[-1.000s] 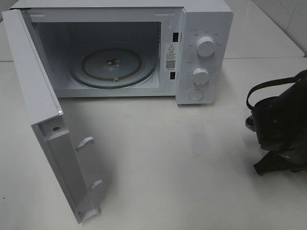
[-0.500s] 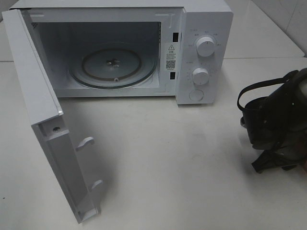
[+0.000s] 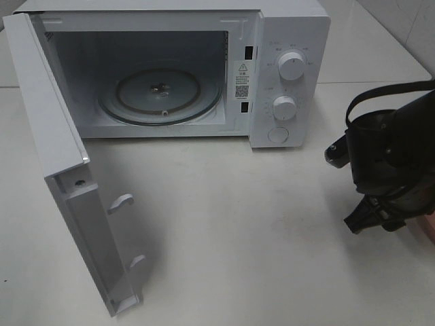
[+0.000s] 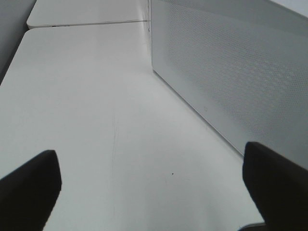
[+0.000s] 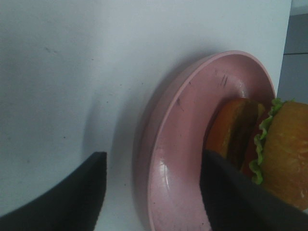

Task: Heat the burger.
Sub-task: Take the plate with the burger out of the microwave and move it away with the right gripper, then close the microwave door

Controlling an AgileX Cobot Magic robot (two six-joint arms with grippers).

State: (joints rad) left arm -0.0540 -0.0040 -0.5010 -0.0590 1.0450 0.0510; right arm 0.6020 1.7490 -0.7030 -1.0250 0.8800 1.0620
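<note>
The burger [image 5: 281, 149] shows only in the right wrist view: golden-brown bun, green lettuce and a dark patty, resting on a pink plate [image 5: 180, 139]. My right gripper [image 5: 154, 159] is open, with one dark finger [image 5: 57, 192] over the white table and the other [image 5: 236, 192] over the plate beside the burger. It holds nothing. In the high view the right arm [image 3: 391, 159] covers the burger at the right edge. My left gripper [image 4: 150, 150] is open and empty above bare table.
A white microwave [image 3: 289, 68] stands at the back with its door [image 3: 64, 170] swung wide toward the front left. Its glass turntable [image 3: 160, 92] is bare. A perforated white microwave panel [image 4: 231, 67] runs close beside the left gripper. A pink sliver of the plate [image 3: 429, 227] shows under the right arm.
My right gripper's jaws have opened wider. The right arm has shifted and turned slightly at the right edge of the table. The microwave and left gripper have not moved.
</note>
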